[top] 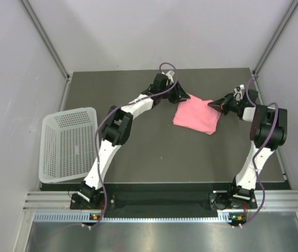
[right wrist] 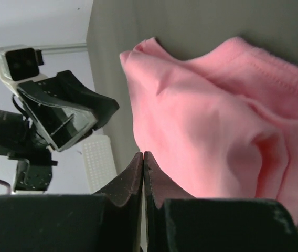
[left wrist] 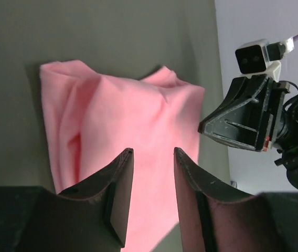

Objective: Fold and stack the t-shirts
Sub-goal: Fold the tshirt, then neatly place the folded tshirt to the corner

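The salmon-pink t-shirt (top: 195, 116) lies folded into a small rectangle on the dark table, right of centre towards the back. My left gripper (top: 183, 97) hovers at the shirt's far left corner. In the left wrist view its jaws (left wrist: 153, 152) are open with the shirt (left wrist: 133, 121) beneath them and nothing between them. My right gripper (top: 212, 105) is at the shirt's right edge. In the right wrist view its jaws (right wrist: 143, 155) are pressed together and empty, just beside the shirt (right wrist: 212, 115). Each gripper shows in the other's wrist view.
A white perforated plastic basket (top: 67, 144) stands at the table's left edge and overhangs it; it also shows in the right wrist view (right wrist: 99, 163). Grey walls close in the back and sides. The dark table (top: 154, 152) lies bare in front of the shirt.
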Robot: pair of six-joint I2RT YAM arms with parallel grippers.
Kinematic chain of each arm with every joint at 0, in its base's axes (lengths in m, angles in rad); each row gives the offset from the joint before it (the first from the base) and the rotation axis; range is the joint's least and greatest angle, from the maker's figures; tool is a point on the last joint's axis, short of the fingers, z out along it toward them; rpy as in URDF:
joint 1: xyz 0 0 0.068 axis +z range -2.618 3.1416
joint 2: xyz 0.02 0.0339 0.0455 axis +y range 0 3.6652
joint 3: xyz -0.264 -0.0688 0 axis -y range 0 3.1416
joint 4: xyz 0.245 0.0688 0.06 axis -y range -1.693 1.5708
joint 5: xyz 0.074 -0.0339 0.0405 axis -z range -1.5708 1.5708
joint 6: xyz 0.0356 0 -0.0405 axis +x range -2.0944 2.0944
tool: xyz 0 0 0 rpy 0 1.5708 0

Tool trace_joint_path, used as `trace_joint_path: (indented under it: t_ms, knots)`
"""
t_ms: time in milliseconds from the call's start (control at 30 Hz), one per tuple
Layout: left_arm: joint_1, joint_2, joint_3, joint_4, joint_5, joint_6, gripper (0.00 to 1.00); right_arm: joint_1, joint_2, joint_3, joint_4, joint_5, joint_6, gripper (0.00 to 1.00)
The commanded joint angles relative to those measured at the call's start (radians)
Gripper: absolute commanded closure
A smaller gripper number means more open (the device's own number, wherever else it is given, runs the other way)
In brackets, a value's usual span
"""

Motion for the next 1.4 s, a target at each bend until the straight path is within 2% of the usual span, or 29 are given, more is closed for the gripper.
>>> trace_joint_path:
  t_ms: [0, 200, 300, 433, 667, 867, 1000, 1133, 1233, 1267, 1300, 1367]
  knots:
    - [-0.01, 0.078, 0.06, 0.157, -0.037, -0.07, 0.59, 0.009, 0.046, 0.074, 0.18, 0.023, 0.085, 1.0]
    - [-0.013, 0.206, 0.191, 0.178, -0.098, -0.131, 0.58, -0.001, 0.093, 0.089, 0.195, 0.061, 0.083, 1.0]
    - [-0.006, 0.224, 0.188, 0.221, -0.154, -0.177, 0.53, -0.012, 0.113, 0.091, 0.203, 0.092, 0.082, 1.0]
    - [0.0, 0.281, 0.22, 0.255, -0.185, -0.232, 0.53, -0.024, 0.141, 0.089, 0.209, 0.15, 0.088, 1.0]
    - [0.017, 0.287, 0.16, 0.29, -0.197, -0.286, 0.54, -0.064, 0.231, 0.135, 0.165, 0.201, 0.082, 1.0]
    - [0.031, 0.237, 0.11, 0.258, -0.151, -0.24, 0.55, -0.087, 0.268, 0.239, 0.077, 0.219, 0.06, 0.99]
    - [0.048, 0.142, 0.041, 0.214, -0.105, -0.186, 0.54, -0.087, 0.261, 0.38, -0.09, 0.21, -0.021, 0.93]
    - [0.085, 0.01, -0.007, 0.158, -0.062, -0.176, 0.53, -0.086, 0.192, 0.485, -0.341, 0.227, -0.149, 0.86]
    - [0.105, -0.105, -0.05, 0.076, -0.04, -0.127, 0.52, -0.089, 0.115, 0.533, -0.485, 0.257, -0.264, 0.73]
    - [0.106, -0.136, -0.076, 0.059, -0.021, -0.107, 0.52, -0.09, 0.092, 0.522, -0.548, 0.259, -0.286, 0.65]
    - [0.112, -0.188, -0.081, 0.005, 0.002, -0.084, 0.52, -0.093, 0.074, 0.507, -0.564, 0.239, -0.303, 0.53]
    - [0.118, -0.236, -0.116, -0.085, 0.03, 0.007, 0.51, -0.11, 0.034, 0.461, -0.616, 0.21, -0.355, 0.46]
